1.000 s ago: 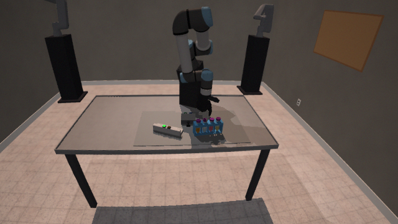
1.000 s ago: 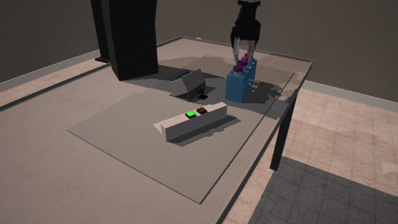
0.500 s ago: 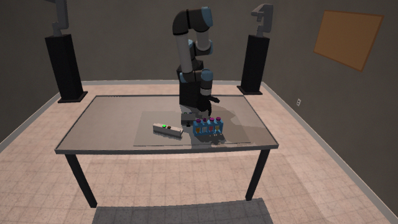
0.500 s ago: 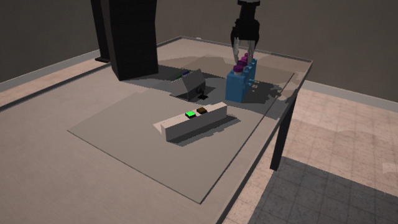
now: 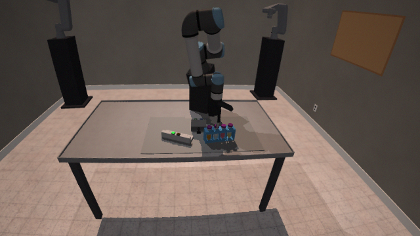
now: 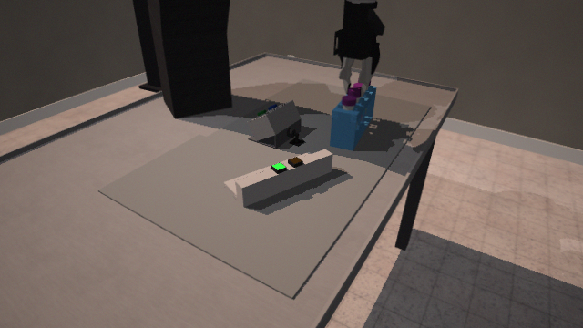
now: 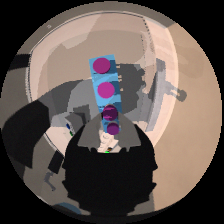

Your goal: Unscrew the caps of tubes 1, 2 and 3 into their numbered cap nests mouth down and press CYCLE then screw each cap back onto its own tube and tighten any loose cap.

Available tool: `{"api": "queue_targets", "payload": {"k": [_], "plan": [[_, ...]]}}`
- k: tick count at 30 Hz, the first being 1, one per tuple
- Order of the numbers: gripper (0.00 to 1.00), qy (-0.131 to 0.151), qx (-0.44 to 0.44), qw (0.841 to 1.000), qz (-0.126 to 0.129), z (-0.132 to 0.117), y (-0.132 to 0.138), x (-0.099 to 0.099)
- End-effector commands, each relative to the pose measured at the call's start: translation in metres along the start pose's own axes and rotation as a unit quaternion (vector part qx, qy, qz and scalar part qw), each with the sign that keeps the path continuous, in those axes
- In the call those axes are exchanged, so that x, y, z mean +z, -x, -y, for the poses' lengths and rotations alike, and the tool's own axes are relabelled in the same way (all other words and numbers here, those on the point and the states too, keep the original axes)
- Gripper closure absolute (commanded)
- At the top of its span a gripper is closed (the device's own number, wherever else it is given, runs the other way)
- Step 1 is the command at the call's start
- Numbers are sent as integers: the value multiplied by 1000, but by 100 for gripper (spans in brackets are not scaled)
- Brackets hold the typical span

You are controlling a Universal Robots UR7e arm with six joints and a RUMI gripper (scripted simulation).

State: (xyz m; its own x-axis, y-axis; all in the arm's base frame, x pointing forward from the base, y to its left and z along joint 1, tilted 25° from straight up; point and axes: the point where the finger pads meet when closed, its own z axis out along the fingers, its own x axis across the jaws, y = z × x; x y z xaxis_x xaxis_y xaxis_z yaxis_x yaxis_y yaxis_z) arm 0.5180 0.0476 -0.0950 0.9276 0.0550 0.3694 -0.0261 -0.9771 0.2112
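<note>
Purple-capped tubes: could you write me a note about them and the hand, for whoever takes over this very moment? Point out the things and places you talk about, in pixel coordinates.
Hand [image 5: 216,124] [image 6: 355,90] [image 7: 110,112]: shut on the cap of tube 3 [image 5: 215,126] [image 6: 354,92] [image 7: 110,113], at the blue station [image 5: 220,140] [image 6: 343,129] [image 7: 97,76].
Where: all four tubes have caps on top; none is visible on the cap tray [image 5: 176,137] [image 6: 291,182].
Done: the aspirate step has ended, as the green lamp [image 5: 173,132] [image 6: 279,167] is lit.
Left: probably finish screwing tube 3's cap, let go, press READY [image 6: 261,113]. I can't tell how tight any cap is, so check them.
</note>
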Motion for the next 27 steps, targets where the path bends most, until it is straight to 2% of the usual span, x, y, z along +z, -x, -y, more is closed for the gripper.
{"api": "queue_targets", "payload": {"k": [1, 7, 11, 12, 24, 27], "plan": [[100, 2, 45, 999, 0, 0, 0, 0], [100, 2, 138, 990, 0, 0, 0, 0], [100, 2, 138, 990, 0, 0, 0, 0], [65, 2, 138, 990, 0, 0, 0, 0], [65, 2, 137, 991, 0, 0, 0, 0], [65, 2, 78, 997, 0, 0, 0, -1]]}}
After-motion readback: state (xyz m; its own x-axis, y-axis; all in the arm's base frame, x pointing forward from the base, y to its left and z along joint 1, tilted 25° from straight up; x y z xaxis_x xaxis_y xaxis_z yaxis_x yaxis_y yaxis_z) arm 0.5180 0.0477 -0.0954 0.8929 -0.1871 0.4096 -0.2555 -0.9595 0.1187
